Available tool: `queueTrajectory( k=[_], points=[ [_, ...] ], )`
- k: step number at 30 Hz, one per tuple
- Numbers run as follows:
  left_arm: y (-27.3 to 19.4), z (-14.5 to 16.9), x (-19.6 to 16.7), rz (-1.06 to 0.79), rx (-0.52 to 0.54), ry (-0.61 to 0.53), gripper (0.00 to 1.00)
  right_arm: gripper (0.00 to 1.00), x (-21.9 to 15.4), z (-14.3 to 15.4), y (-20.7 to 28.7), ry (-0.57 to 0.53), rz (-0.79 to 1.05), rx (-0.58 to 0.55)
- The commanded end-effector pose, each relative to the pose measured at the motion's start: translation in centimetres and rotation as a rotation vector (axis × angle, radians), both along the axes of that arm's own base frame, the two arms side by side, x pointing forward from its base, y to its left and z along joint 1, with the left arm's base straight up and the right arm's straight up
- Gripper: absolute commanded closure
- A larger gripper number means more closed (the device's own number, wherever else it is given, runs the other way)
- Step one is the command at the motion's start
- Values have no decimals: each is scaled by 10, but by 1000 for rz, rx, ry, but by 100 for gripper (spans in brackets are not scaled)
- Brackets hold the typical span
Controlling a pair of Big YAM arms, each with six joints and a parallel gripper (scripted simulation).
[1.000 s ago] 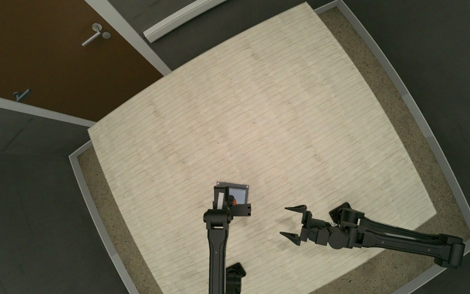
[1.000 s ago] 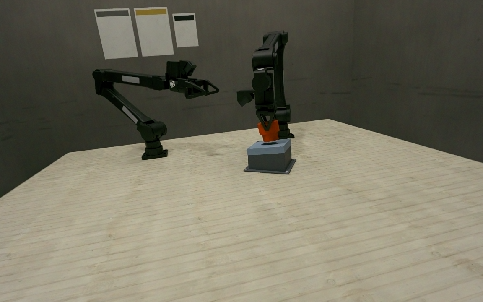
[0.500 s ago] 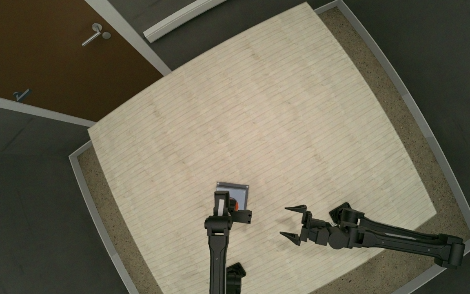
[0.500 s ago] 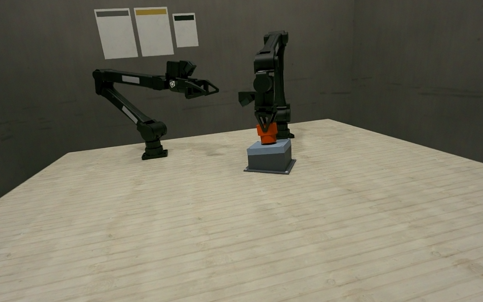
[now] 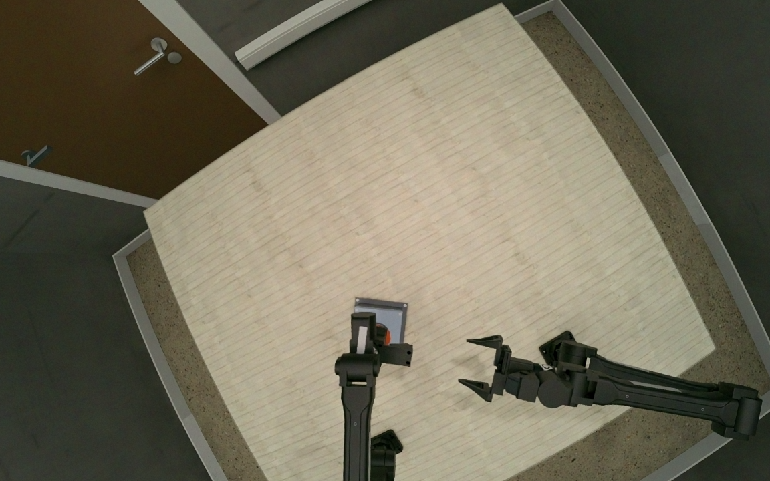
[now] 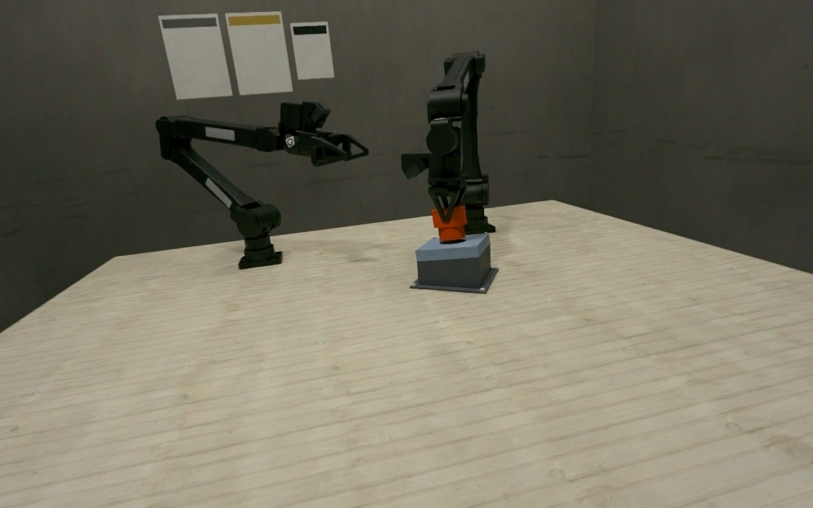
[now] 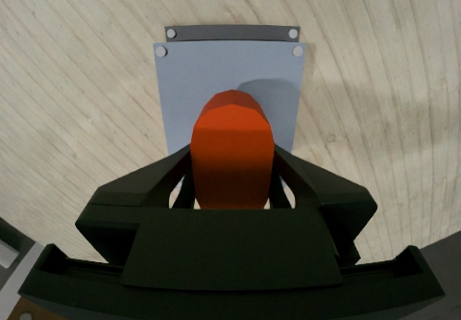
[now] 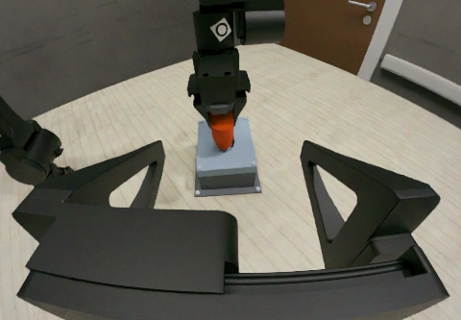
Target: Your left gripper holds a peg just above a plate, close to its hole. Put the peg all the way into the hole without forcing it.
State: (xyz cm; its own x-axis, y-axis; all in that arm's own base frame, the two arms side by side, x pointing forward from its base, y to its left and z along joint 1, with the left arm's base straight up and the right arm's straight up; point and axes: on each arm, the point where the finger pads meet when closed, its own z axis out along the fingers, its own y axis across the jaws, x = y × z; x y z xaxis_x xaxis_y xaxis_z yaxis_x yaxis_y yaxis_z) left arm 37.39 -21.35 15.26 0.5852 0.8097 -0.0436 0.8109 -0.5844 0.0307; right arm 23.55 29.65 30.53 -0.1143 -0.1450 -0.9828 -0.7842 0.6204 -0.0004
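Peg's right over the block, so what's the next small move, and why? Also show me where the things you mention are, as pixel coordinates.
I'd probably nudge the peg [image 5: 386, 337] [image 6: 450, 226] [image 7: 232, 161] [image 8: 223, 135] slightly toward the right of the right wrist picture before lowering: there, a dark sliver of hole [image 8: 233, 143] shows past the peg's right side on the block's top [image 5: 396, 316] [image 6: 424, 252] [image 7: 192, 70] [image 8: 211, 161], suggesting it sits off-centre.

"What surrounds the work area?"
"A brown door [image 5: 94, 95] [image 8: 331, 17] with a silver lever handle [image 5: 150, 63] [image 8: 361, 5]."
"And the walls?"
"Dark gray, one bearing three white posters [image 6: 197, 60], side by side."
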Motion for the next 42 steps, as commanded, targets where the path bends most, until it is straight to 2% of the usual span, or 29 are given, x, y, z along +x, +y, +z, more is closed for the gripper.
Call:
queueTrajectory(
  k=[1, 2, 4, 6, 17, 25, 29, 31, 36, 42],
  points=[
    [-15, 47, 26, 2, -69, -119, 60, 0, 1, 17, 3, -20, 1, 26],
    [-15, 47, 26, 2, -69, -119, 60, 0, 1, 17, 3, -20, 1, 26],
    [-13, 29, 24, 4, -25, -44, 60, 0, 1, 17, 3, -20, 1, 26],
    [-8, 13, 20, 7, -11, -19, 60, 0, 1, 17, 3, -20, 1, 26],
    [-6, 25, 19, 11, -37, -68, 60, 0, 1, 17, 3, -20, 1, 26],
    [-9, 26, 23, 10, -32, -58, 60, 0, 1, 17, 3, -20, 1, 26],
    [-4, 6, 18, 4, -4, -6, 60, 0, 1, 17, 3, -20, 1, 26],
    [-3, 18, 20, 3, -26, -48, 60, 0, 1, 17, 3, -20, 1, 26],
    [-5, 14, 18, 1, -33, -60, 60, 0, 1, 17, 3, -20, 1, 26],
    [4, -27, 10, 4, -3, -3, 60, 0, 1, 17, 3, -20, 1, 26]
  ],
)
